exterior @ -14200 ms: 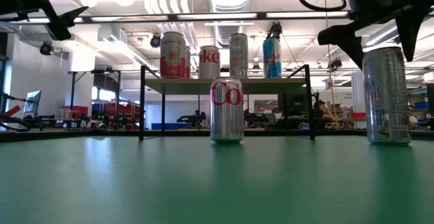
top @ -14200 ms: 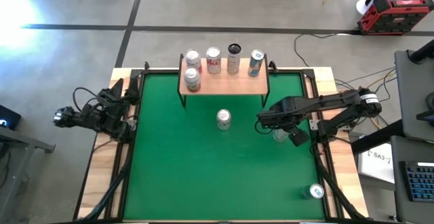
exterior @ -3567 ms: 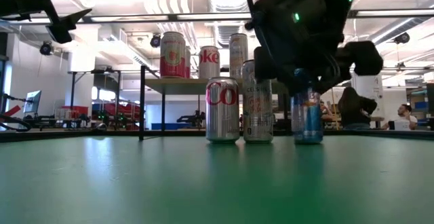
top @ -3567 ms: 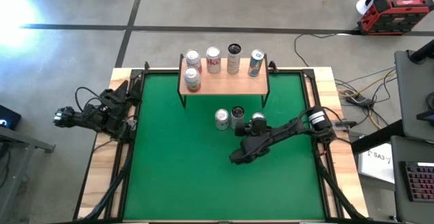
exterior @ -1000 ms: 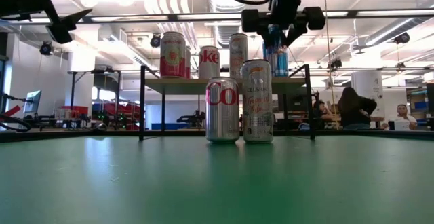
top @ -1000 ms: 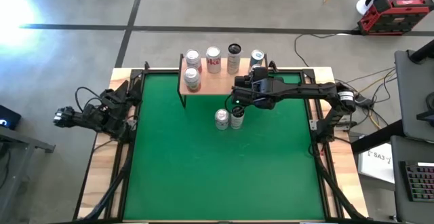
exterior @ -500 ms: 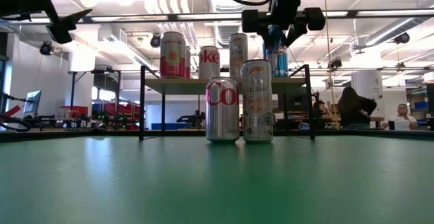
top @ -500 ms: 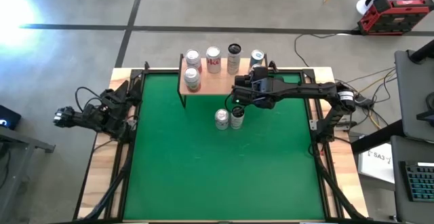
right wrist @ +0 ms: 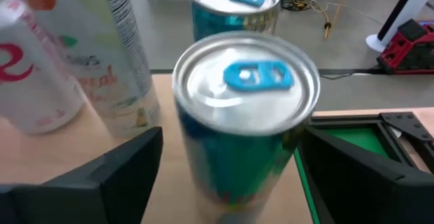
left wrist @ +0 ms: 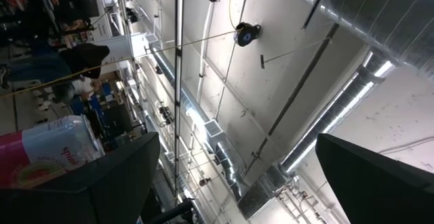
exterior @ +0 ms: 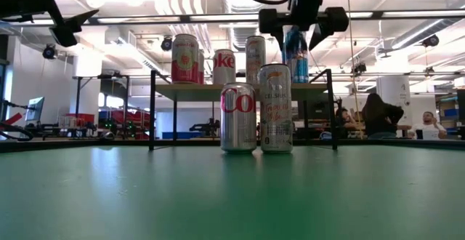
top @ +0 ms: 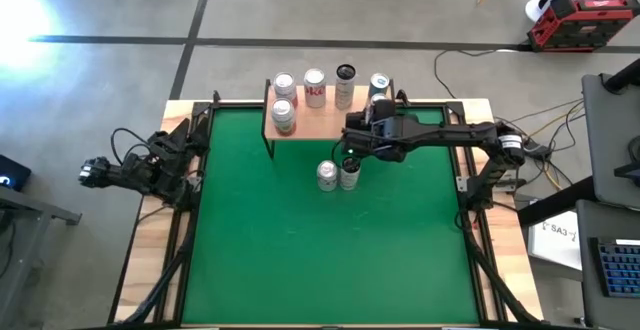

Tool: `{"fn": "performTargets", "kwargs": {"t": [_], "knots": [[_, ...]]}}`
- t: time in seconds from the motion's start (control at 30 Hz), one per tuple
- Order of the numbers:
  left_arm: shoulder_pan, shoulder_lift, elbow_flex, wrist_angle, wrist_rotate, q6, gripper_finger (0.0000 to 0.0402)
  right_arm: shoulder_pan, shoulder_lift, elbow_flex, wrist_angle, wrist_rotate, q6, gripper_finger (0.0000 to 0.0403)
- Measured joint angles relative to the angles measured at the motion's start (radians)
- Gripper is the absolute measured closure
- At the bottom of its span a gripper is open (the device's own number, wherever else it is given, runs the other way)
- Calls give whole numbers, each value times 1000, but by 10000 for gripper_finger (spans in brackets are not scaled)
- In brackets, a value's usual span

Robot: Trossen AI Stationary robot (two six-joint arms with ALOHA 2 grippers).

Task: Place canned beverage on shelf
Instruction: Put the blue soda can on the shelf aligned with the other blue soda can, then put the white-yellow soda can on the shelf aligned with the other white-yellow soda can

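The right gripper [right wrist: 227, 170] straddles a blue slim can [right wrist: 245, 125] standing on the shelf [top: 330, 118], its fingers [right wrist: 108, 176] spread clear of the can's sides, released. Behind it stands another blue can [right wrist: 234, 10]. Two silver cans [top: 338, 175] stand on the green mat [top: 320, 240] below. The left gripper [top: 180, 160] waits open at the table's left edge.

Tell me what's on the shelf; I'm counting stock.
On the shelf stand six cans; the newest blue can stands between the right gripper fingers, partly covering another blue can behind.
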Motion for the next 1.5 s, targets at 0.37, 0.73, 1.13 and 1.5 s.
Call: {"fn": "performTargets", "kwargs": {"t": [0.37,0.73,1.13,1.5], "knots": [[0,0,0,0,0,0,22,109,-1,0,-129,-83,187,33],[0,0,0,-1,0,0,22,277,-2,66,-165,-312,301,32],[0,0,0,-4,0,0,22,297,-2,66,-50,-620,395,32],[0,0,0,-11,0,0,22,297,82,45,71,-507,280,32]]}}
